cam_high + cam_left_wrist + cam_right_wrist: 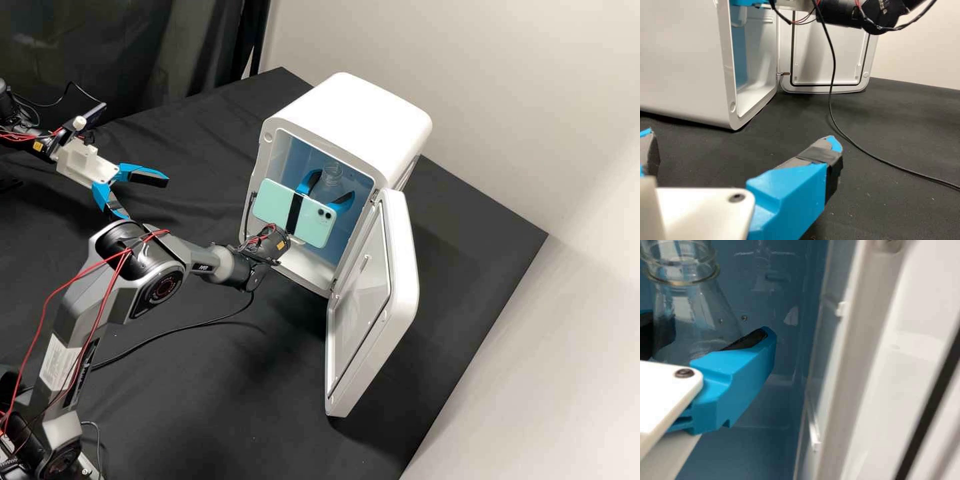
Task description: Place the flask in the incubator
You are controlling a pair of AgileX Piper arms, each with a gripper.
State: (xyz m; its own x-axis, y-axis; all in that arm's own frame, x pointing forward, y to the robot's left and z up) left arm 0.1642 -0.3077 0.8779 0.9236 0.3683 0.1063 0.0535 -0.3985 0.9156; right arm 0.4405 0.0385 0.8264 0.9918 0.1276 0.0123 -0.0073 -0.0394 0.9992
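Right wrist view: right tool (pixel 696 342) clamps flask (pixel 686 302) (inside incubator (pixel 782 295)).

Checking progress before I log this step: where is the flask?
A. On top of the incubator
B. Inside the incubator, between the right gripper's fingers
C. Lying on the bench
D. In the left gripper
B: the flask is within the blue interior of the incubator, with the right gripper closed around its body.
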